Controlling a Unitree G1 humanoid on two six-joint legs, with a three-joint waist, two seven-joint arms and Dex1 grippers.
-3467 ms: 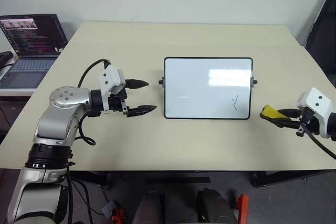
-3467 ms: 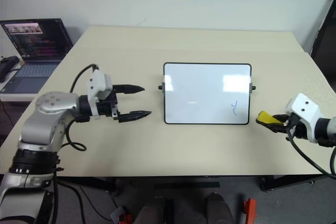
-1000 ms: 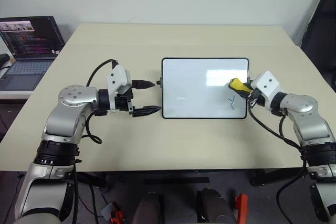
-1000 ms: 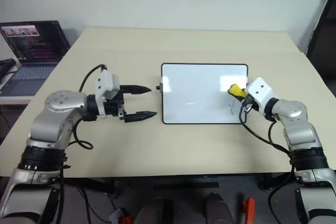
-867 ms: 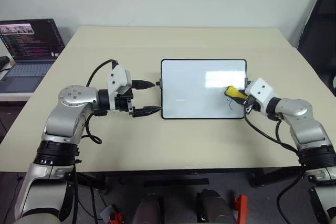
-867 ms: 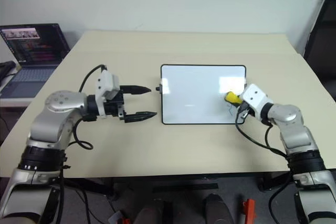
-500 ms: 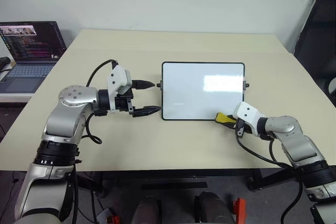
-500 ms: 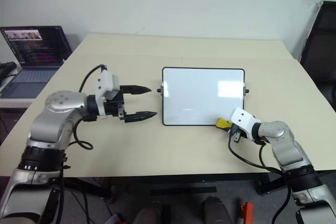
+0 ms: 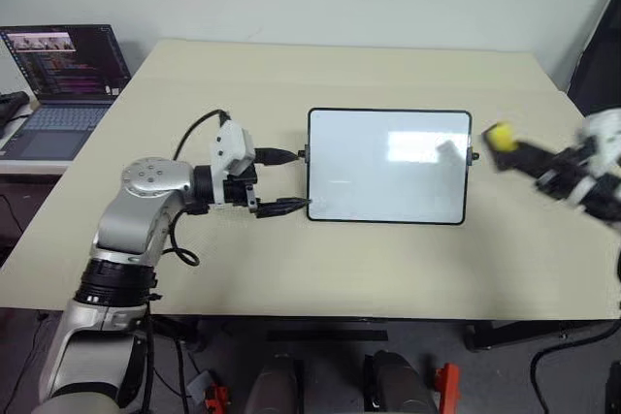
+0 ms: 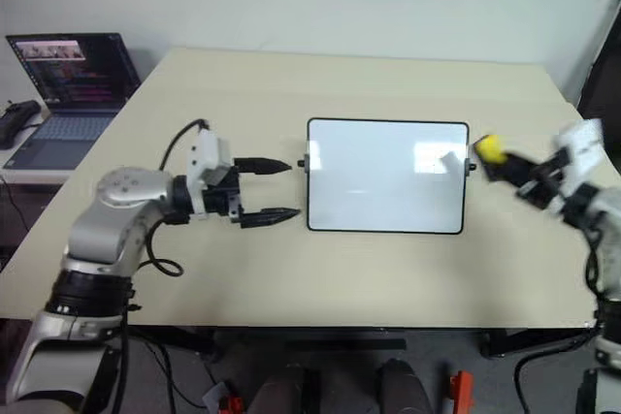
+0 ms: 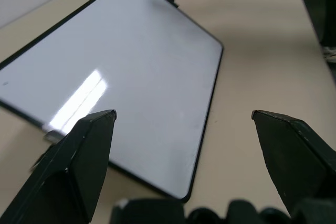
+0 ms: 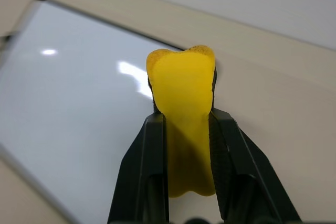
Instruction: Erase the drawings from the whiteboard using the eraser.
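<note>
- From the head cameras, I am seeing the whiteboard (image 9: 389, 166) lying flat on the tabletop (image 9: 340, 75), its long axis running side to side across my view. I am finding no blue drawings on its surface; it is reading plain white apart from a pale glare patch.
- I am holding the right end effector (image 9: 514, 149) off the whiteboard's right edge, raised above the tabletop and blurred. It is clamped on the eraser (image 9: 499, 135), which is sitting just beyond the board's right side knob.
- I am keeping the left end effector (image 9: 288, 181) at the whiteboard's left edge, fingers spread apart and gripping nothing, the tips just beside the frame.
- Through the left wrist camera, I am looking between the two wide-set fingers (image 11: 79, 156) at the whiteboard, again with no marks showing.
- Through the right wrist camera, the eraser is standing pinched between the two black fingers (image 12: 149, 166), with the whiteboard lying ahead of it.
- I am judging the right arm the one placed for any further pass: the whiteboard is lying toward the robot's left of the eraser, so a wipe would be travelling along the board's long axis.
</note>
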